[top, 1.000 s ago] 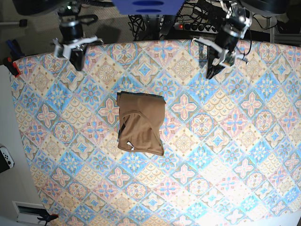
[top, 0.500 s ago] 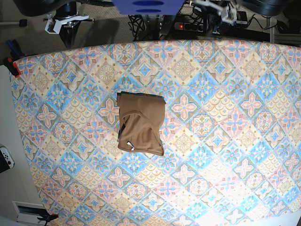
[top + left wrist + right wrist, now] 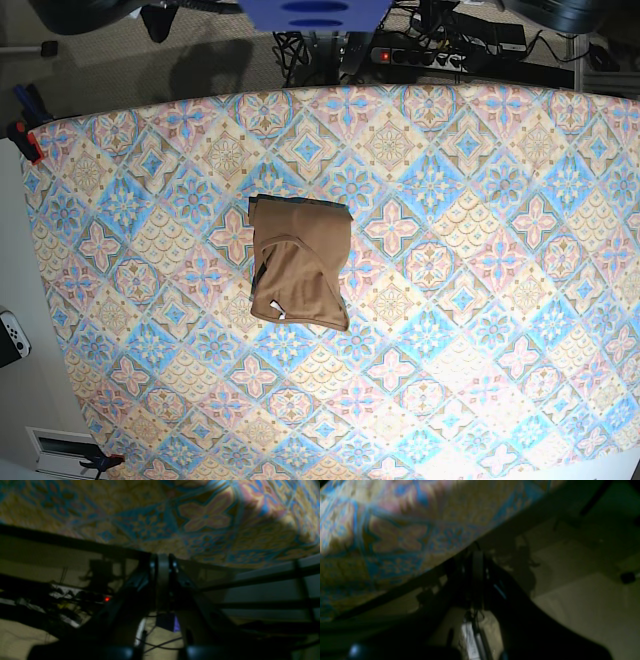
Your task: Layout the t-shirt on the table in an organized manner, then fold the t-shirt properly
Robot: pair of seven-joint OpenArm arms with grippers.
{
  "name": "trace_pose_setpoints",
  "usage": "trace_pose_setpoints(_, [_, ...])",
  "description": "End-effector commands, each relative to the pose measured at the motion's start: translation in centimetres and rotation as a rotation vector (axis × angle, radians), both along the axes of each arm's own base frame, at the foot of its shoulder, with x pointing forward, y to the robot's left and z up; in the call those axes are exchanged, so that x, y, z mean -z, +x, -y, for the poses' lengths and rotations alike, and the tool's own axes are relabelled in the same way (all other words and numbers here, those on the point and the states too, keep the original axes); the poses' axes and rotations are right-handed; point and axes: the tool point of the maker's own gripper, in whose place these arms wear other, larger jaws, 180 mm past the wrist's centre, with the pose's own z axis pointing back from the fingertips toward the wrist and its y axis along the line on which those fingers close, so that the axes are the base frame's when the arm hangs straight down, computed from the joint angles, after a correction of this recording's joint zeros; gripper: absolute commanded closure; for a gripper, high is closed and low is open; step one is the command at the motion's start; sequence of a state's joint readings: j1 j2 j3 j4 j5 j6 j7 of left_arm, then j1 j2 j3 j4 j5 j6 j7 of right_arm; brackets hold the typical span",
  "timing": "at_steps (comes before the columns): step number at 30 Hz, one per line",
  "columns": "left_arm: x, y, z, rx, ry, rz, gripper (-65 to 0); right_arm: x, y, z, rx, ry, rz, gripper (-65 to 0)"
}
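Observation:
The tan t-shirt [image 3: 300, 262] lies as a compact folded rectangle a little left of the middle of the table [image 3: 480, 250], with a small white tag showing near its lower left corner. A dark gripper tip shows at the top left edge of the base view. In the left wrist view my left gripper [image 3: 162, 557] is shut and empty, held off the table past the hanging edge of the patterned cloth [image 3: 205, 515]. The right wrist view is dark and blurred. It shows my right gripper [image 3: 477, 555] shut and empty, also beyond the table's edge [image 3: 395, 537]. The t-shirt is out of both wrist views.
A power strip [image 3: 385, 55] with a red light and tangled cables lies on the floor behind the far edge. An orange clamp [image 3: 30, 142] grips the table's left corner. A white controller [image 3: 12, 338] sits off the left side.
Both arms have drawn back from over the table's far edge and mostly left the base view. The t-shirt has not moved.

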State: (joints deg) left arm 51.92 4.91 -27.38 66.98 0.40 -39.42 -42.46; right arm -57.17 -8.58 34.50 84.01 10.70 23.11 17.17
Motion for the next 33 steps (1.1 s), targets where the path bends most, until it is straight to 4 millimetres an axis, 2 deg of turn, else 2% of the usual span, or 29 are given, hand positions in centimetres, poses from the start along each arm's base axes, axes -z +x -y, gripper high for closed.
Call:
trace_pose_setpoints(1, [0.2, -0.7, -1.1, -0.009, 0.008, -0.008, 0.0, -0.3, -0.8, 0.4, 0.016, -0.004, 0.009, 0.0])
trace_pose_setpoints(5, [3.5, -1.9, -1.9, 0.039, 0.028, -0.106, 0.0, 1.6, -3.6, 0.1, 0.051, 0.024, -0.065, 0.0])
trace_pose_setpoints(9, [6.1, -2.0, -2.5, 0.057, 0.039, -0.169, 0.0, 3.4, -6.2, -0.4, 0.085, 0.057, -0.138, 0.0])
trace_pose_setpoints(11, [7.6, -2.3, -3.1, 0.088, 0.049, -0.220, 0.0, 4.4, -4.7, -0.6, 0.095, 0.072, -0.113, 0.0])
trace_pose_setpoints(14, [10.8, -2.3, -3.0, 0.190, 0.037, -0.347, 0.0, 6.5, -0.7, -1.1, 0.113, 0.106, -0.050, 0.0])
trace_pose_setpoints(16, [12.3, -2.8, -2.9, 0.233, 0.016, -0.433, 0.0, 8.2, -0.9, -2.0, 0.110, 0.130, -0.085, 0.0])
trace_pose_setpoints(18, [13.5, -2.4, -3.0, 0.274, 0.005, -0.491, 0.0, 9.9, -1.8, -3.1, 0.093, 0.153, -0.143, 0.0])
trace_pose_setpoints(21, [14.9, -2.1, -2.8, 0.341, -0.008, -0.574, 0.0, 12.3, -2.5, -4.9, 0.078, 0.204, -0.220, 0.0])
trace_pose_setpoints(27, [16.1, -0.9, -1.7, 0.483, 0.006, -0.649, 0.0, 14.6, -2.7, -5.0, 0.159, 0.246, -0.260, 0.0])
trace_pose_setpoints(32, [16.8, 0.1, -1.4, 0.574, 0.029, -0.719, 0.0, 16.9, -4.8, -7.6, 0.197, 0.332, -0.353, 0.0])
trace_pose_setpoints(33, [16.9, 0.2, -1.3, 0.596, 0.036, -0.736, 0.0, 17.4, -5.3, -7.5, 0.200, 0.338, -0.375, 0.0])
